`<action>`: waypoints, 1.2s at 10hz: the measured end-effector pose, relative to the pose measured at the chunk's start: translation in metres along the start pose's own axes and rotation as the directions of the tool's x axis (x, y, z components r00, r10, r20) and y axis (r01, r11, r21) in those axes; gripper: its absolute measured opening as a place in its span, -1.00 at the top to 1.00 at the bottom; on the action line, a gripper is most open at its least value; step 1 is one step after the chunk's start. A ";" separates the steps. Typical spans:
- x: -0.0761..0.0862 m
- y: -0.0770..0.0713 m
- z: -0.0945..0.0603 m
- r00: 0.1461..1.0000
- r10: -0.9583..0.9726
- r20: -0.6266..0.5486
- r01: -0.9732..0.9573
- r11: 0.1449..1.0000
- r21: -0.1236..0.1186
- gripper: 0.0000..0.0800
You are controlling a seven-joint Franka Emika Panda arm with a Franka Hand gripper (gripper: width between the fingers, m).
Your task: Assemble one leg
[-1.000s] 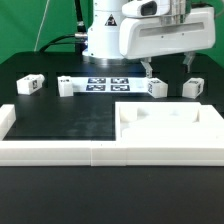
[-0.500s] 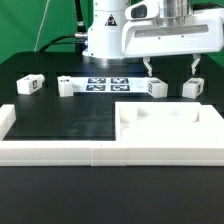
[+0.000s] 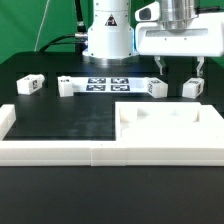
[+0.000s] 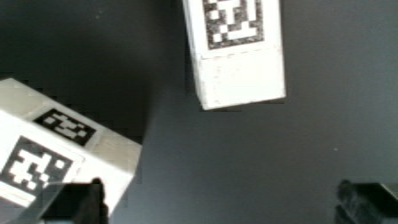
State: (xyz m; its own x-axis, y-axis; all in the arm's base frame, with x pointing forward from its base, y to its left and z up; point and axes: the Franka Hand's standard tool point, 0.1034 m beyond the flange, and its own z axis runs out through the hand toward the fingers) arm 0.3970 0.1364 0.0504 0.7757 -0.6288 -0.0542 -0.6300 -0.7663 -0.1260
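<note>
Several small white legs with tags lie at the back of the black table: one [image 3: 31, 85] at the exterior view's far left, one [image 3: 67, 86] next to it, one [image 3: 155, 87] and one [image 3: 191, 88] on the right. My gripper [image 3: 178, 68] hangs open and empty above the gap between the two right-hand legs, touching neither. In the wrist view a leg [image 4: 237, 50] lies ahead of the open gripper [image 4: 222, 205], and another tagged white block [image 4: 54, 140] lies to one side near a dark fingertip [image 4: 80, 200]. Nothing is between the fingers.
The marker board [image 3: 105, 83] lies flat between the legs. The big white slab with corner recesses [image 3: 170, 128] sits at the front right. A long white rail [image 3: 50, 150] runs along the front edge. The arm's white base [image 3: 107, 35] stands behind.
My gripper has moved toward the exterior view's right, from over the leg beside the marker board to above the gap between the two right-hand legs. No part has moved.
</note>
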 end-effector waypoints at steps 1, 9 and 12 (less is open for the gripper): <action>0.000 0.000 0.000 1.000 -0.008 0.001 0.008 1.000 -0.001 -0.62; -0.015 -0.002 0.006 0.885 -0.099 0.454 0.142 0.988 -0.062 -0.62; -0.022 -0.002 0.011 0.755 -0.049 0.653 0.140 0.986 -0.087 -0.62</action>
State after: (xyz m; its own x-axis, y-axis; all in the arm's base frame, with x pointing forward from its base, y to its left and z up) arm 0.3815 0.1529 0.0411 0.6416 -0.3512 -0.6819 -0.5165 -0.8551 -0.0455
